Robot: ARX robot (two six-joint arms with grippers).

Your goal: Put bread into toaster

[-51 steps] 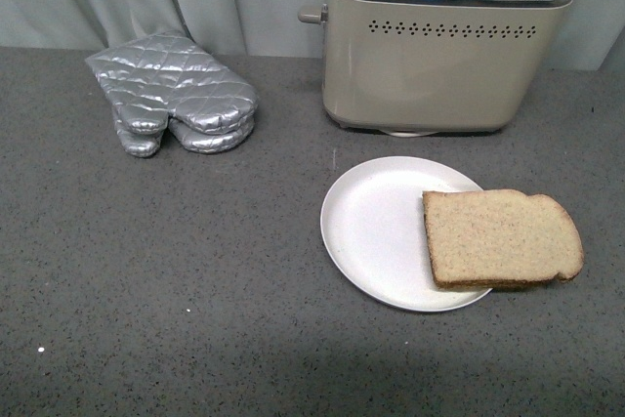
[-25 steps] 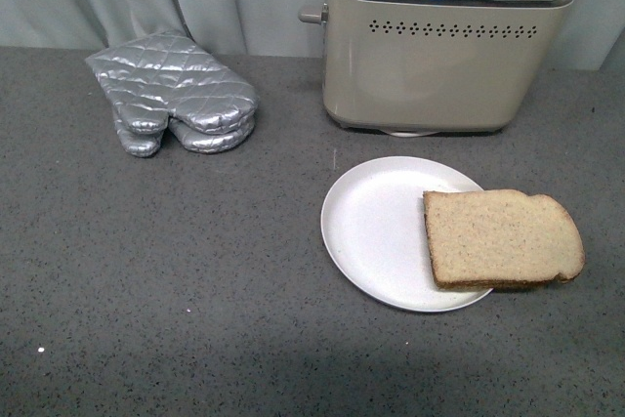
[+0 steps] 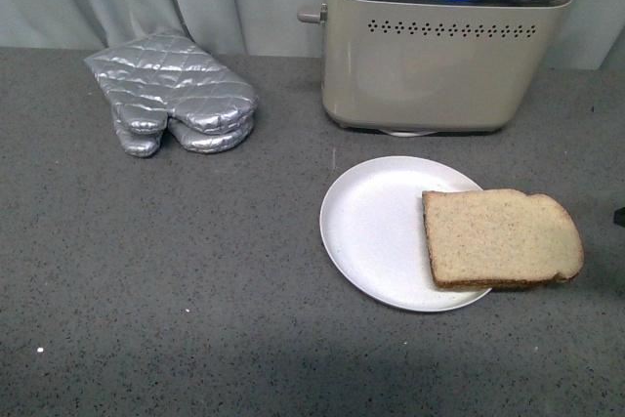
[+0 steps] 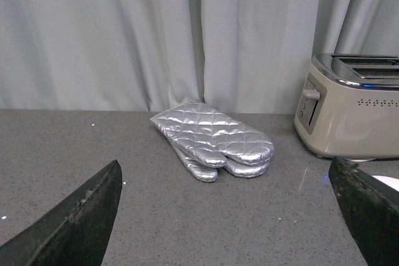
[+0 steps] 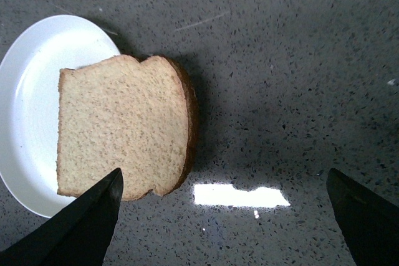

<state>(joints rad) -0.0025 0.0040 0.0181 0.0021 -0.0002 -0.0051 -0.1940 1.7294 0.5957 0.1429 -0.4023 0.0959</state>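
Bread not picked yet, both grippers spread and empty.
Bread (image 3: 501, 238) lies flat in front of the toaster (image 3: 439, 65), half on the plate (image 3: 376, 231), its crust end overhanging the bench (image 3: 195, 290), probably to leave an edge to grab. Right gripper (image 5: 224, 179) hangs to the right of it, jaws wide apart. Left gripper (image 4: 224, 165) is likewise released. Versus a second ago: bread unmoved, and a dark sliver is new at the front view's right edge.

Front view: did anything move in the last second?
A small dark tip has appeared at the right edge, near the bread, probably the right gripper coming in. Nothing has been grasped. The bread, plate, toaster and oven mitts stayed put.
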